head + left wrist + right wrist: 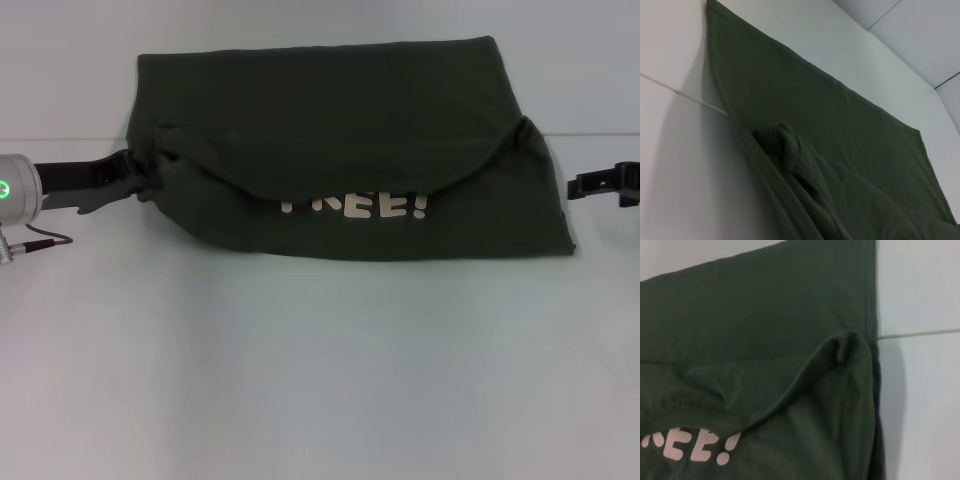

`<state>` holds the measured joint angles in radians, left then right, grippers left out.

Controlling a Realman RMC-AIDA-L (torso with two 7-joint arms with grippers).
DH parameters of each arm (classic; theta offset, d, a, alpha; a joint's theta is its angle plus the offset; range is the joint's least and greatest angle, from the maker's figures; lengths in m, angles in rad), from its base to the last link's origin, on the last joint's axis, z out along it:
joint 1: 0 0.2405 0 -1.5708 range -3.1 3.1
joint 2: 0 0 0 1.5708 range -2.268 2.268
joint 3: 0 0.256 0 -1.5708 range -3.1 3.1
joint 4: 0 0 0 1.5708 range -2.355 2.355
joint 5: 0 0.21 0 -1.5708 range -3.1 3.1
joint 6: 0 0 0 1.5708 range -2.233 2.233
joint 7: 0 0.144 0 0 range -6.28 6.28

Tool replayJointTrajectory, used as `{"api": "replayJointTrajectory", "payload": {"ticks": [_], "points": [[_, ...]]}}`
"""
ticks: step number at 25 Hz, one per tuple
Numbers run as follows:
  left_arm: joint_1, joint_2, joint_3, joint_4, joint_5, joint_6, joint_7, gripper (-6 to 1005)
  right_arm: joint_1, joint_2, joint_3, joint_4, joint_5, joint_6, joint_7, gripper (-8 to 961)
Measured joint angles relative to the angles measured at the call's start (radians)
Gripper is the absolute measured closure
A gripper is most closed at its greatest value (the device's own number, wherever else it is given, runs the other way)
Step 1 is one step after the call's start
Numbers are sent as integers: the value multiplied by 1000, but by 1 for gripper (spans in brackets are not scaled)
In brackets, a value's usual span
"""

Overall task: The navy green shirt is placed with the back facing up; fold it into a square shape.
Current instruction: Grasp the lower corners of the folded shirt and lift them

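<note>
A pale, plain white surface (320, 380) fills nearly the whole head view, smooth and evenly lit, with a thin seam line running across it behind the cloth; the left wrist view shows further seams crossing the white area beyond the cloth. The shirt (340, 130) lies at the far middle of the surface, partly folded into a broad band: a dark olive flap hangs in a curve over the lower layer, half covering pale letters (370, 207) that read "FREE!". The left hand (118, 180) reaches in at the shirt's left edge, touching bunched cloth there; whether it pinches the cloth I cannot tell. The right hand (605, 184) sits just off the shirt's right edge, apart from it, its state also unclear.
</note>
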<state>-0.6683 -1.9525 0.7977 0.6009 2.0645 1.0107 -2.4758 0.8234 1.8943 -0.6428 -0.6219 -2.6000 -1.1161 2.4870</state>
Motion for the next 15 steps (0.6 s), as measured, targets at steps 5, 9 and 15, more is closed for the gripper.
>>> {"api": "replayJointTrajectory", "payload": {"ticks": [5, 9, 15], "points": [[2, -2, 0, 0, -1, -3, 0, 987, 3, 20, -2, 56, 3, 37, 3, 40], [5, -3, -3, 0, -3, -5, 0, 987, 14, 27, -3, 89, 3, 50, 13, 41], [7, -11, -3, 1, -3, -6, 4, 986, 22, 47, -7, 99, 17, 69, 17, 43]]}}
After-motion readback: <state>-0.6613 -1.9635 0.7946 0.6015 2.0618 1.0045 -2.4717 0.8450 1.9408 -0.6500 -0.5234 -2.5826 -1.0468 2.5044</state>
